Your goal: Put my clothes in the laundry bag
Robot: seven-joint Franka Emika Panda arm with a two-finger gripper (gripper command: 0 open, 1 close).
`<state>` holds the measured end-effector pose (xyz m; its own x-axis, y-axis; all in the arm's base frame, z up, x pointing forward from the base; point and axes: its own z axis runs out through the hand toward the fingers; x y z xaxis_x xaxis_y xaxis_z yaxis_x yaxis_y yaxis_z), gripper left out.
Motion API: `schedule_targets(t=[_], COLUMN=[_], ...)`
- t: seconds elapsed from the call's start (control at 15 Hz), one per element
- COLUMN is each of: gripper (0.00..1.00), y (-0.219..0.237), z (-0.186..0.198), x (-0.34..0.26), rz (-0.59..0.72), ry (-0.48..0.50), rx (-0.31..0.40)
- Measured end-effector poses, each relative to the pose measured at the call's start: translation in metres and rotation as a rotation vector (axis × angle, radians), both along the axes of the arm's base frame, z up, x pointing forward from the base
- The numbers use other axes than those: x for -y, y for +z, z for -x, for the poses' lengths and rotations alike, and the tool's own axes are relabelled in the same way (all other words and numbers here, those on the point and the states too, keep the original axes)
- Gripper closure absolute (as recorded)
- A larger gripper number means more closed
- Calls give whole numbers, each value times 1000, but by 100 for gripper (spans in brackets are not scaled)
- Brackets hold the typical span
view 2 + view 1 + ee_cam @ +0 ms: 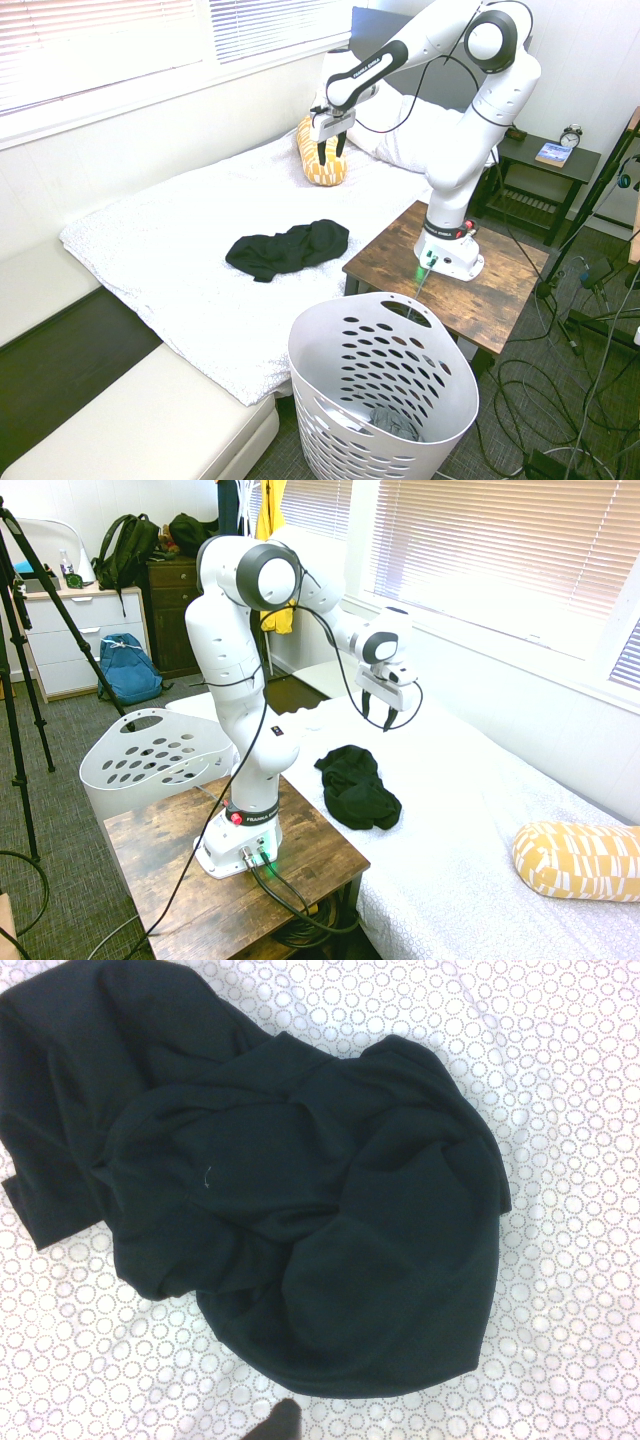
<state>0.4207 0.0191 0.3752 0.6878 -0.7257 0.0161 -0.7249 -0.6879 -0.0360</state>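
Black garment (356, 786) lies crumpled on the white bed (470, 830). Gripper (379, 716) hangs above it, jaws wide, empty. White laundry basket (385, 395) on the floor beside the bench (450, 275).

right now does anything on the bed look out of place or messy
Yes: a crumpled black fabric garment lies bunched in a heap on the white bed cover, not in the white perforated plastic laundry basket on the floor beside the bed. Nothing looks spilled or damaged.
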Motion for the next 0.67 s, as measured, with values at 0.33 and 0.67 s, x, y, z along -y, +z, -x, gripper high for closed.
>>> schedule_targets(t=[0.33, 0.67], gripper=[0, 0], y=[-15, -105], z=[-20, -85], x=[-10, -21], rz=[23, 45], ry=[23, 78], rx=[36, 16])
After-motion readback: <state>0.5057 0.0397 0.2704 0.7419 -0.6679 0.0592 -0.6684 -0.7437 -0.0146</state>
